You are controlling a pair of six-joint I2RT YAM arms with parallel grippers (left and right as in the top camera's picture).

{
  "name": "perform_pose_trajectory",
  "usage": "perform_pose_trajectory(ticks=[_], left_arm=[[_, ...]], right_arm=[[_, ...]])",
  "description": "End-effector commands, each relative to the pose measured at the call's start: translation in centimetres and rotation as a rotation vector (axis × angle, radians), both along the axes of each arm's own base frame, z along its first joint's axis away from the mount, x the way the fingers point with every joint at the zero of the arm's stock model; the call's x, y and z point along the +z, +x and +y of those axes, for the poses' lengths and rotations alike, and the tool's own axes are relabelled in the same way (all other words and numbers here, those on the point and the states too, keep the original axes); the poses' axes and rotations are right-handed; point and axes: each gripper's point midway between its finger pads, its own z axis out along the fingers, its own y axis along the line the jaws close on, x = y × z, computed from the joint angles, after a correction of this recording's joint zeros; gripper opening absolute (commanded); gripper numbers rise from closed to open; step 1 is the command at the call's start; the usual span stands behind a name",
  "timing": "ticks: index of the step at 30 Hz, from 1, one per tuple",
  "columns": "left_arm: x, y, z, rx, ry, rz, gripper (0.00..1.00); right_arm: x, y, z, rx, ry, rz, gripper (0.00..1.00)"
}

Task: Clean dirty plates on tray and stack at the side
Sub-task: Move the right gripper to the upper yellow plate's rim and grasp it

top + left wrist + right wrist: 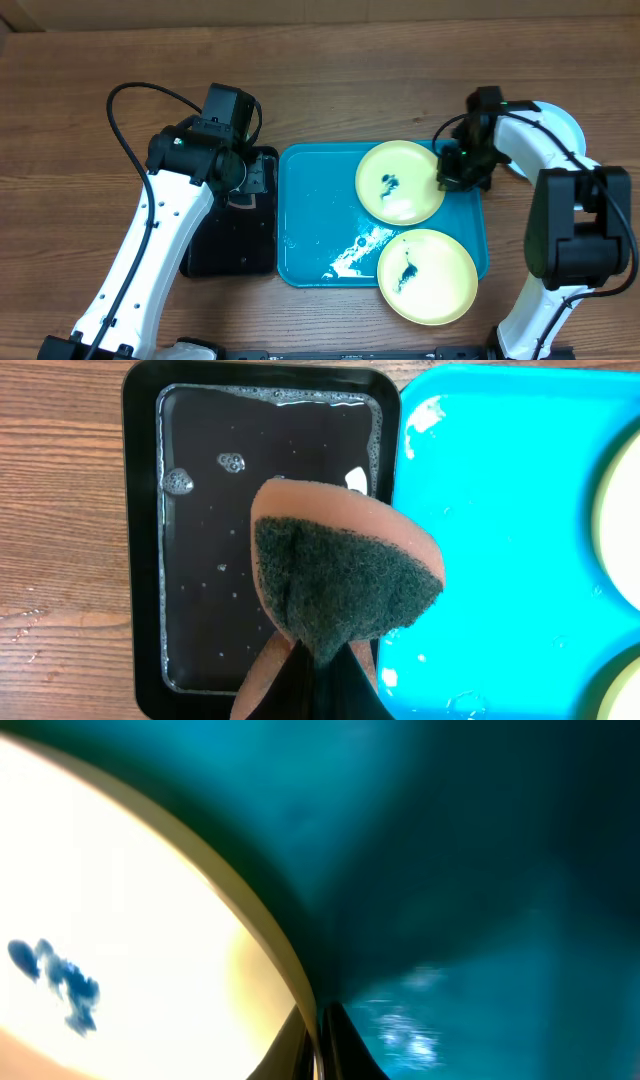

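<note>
The turquoise tray (310,215) holds two yellow-green plates with dark smears. The upper plate (400,182) lies at the tray's far edge, just right of the middle. The lower plate (427,276) overhangs the tray's front right corner. My right gripper (447,178) is shut on the upper plate's right rim. The right wrist view shows the thin rim of that plate (120,900) pinched between the jaws of the right gripper (322,1045), above the tray (480,870). My left gripper (315,695) is shut on a brown sponge (340,575), its dark scouring side facing the camera.
A black tray (235,250) of soapy water sits left of the turquoise tray. The sponge hangs over the black tray's (145,510) right edge. A pale round shape (566,122), perhaps a light blue plate, shows behind the right arm. Bare wooden table lies all around.
</note>
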Motion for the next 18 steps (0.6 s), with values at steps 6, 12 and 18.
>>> perform_pose_trajectory(ticks=[6, 12, 18], left_arm=[[-0.1, 1.1, -0.9, -0.011, -0.032, -0.028, 0.04], [-2.5, 2.5, -5.4, -0.133, -0.177, -0.003, 0.04], [-4.1, 4.4, -11.4, -0.222, -0.314, -0.025, 0.04]], right_arm=[[-0.4, -0.6, 7.3, 0.114, 0.048, -0.024, 0.04], [-0.3, -0.5, 9.2, 0.105, 0.066, -0.037, 0.04], [-0.1, -0.5, 9.6, 0.105, 0.096, -0.033, 0.04]])
